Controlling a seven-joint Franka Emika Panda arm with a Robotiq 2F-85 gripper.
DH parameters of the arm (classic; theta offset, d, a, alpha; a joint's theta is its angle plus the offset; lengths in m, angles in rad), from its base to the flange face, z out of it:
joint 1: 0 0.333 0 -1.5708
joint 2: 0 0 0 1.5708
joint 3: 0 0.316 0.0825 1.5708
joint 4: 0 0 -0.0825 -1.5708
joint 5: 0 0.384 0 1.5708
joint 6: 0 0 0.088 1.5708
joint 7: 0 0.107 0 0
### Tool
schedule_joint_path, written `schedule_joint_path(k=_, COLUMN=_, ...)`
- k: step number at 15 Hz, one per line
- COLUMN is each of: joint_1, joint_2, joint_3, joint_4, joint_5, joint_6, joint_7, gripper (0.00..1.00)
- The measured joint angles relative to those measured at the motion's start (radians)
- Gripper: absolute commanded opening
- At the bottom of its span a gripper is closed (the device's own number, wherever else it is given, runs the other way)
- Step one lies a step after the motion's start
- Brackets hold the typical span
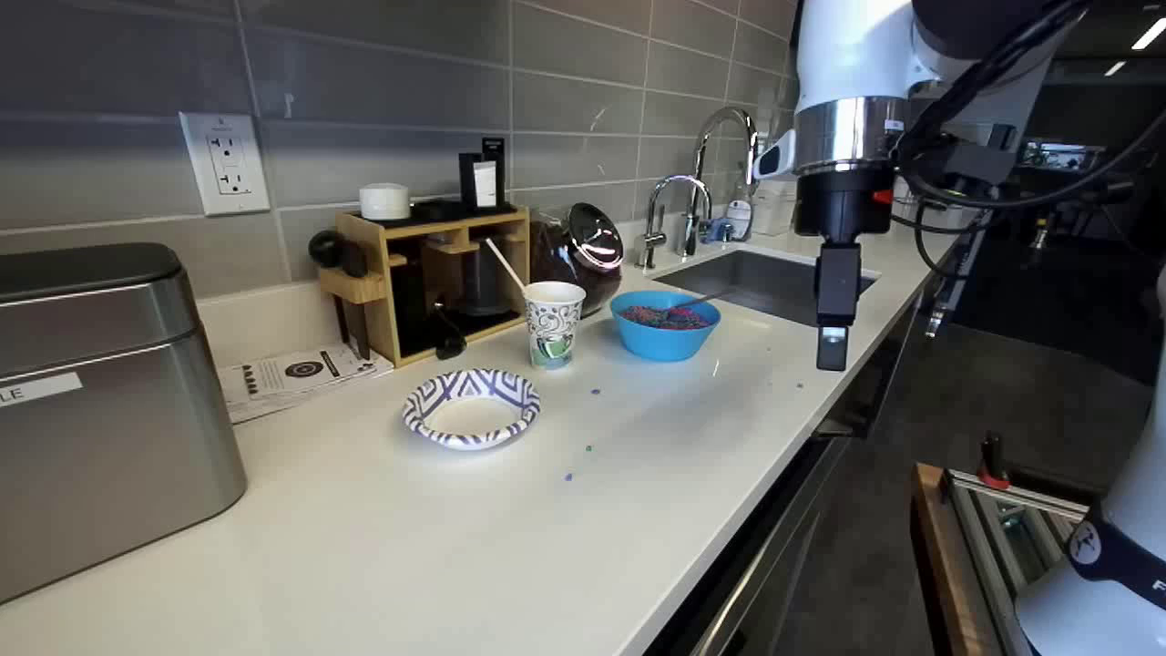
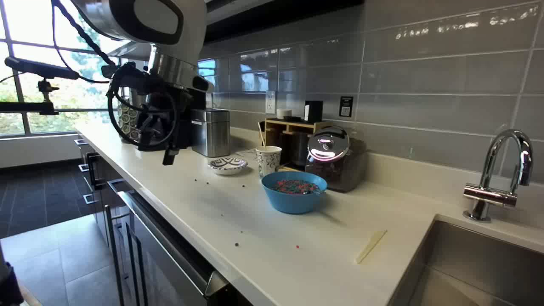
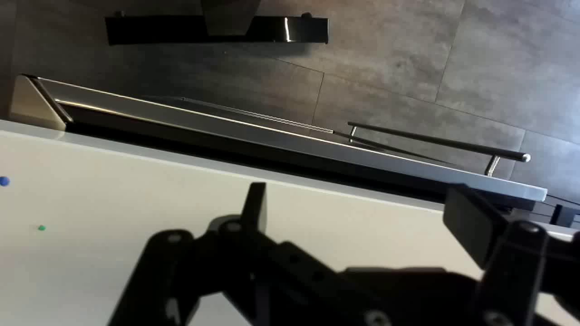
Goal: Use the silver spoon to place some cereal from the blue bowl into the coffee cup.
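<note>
The blue bowl (image 1: 663, 343) holds dark, multicoloured cereal and shows in both exterior views (image 2: 293, 203). The thin handle of the silver spoon (image 1: 703, 299) slants out over the bowl's rim; its head is hidden in the cereal. The coffee cup (image 1: 552, 326) stands upright beside the bowl (image 2: 267, 161), with a pale stick leaning out of it. My gripper (image 1: 831, 351) is open and empty, above the counter's front edge, apart from bowl and cup. It hangs high in both exterior views (image 2: 168, 157). In the wrist view its fingers (image 3: 355, 199) are spread wide with only bare counter between them.
A blue-patterned white dish (image 1: 428, 430) sits near the cup. A wooden organizer (image 1: 369, 301) and glass jar (image 2: 329, 157) stand against the wall. A steel bin (image 1: 109, 419) and a sink (image 1: 774, 282) flank the area. A pale utensil (image 2: 371, 246) lies near the sink. Cereal bits dot the counter.
</note>
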Motion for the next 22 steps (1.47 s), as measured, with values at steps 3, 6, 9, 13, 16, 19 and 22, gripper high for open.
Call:
schedule_joint_path(k=3, joint_1=0.000, joint_2=0.000, joint_3=0.000, joint_4=0.000, joint_5=0.000, joint_6=0.000, joint_7=0.000, gripper=1.00)
schedule_joint_path(k=6, joint_1=0.000, joint_2=0.000, joint_3=0.000, joint_4=0.000, joint_5=0.000, joint_6=0.000, joint_7=0.000, gripper=1.00)
schedule_joint_path(k=9, joint_1=0.000, joint_2=0.000, joint_3=0.000, joint_4=0.000, joint_5=0.000, joint_6=0.000, joint_7=0.000, gripper=1.00)
schedule_joint_path(k=13, joint_1=-0.002, joint_2=0.001, joint_3=0.001, joint_4=0.001, joint_5=-0.005, joint_6=0.001, joint_7=-0.001, gripper=1.00)
schedule_joint_path(k=16, joint_1=-0.010, joint_2=0.024, joint_3=0.002, joint_4=0.032, joint_5=-0.071, joint_6=0.006, joint_7=-0.044, gripper=1.00)
schedule_joint_path(k=19, joint_1=-0.027, joint_2=0.095, joint_3=-0.001, joint_4=0.098, joint_5=-0.170, joint_6=0.011, joint_7=-0.107, gripper=1.00)
schedule_joint_path(k=22, joint_1=-0.047, joint_2=0.209, joint_3=-0.016, joint_4=0.187, joint_5=-0.256, joint_6=0.011, joint_7=-0.185, gripper=1.00)
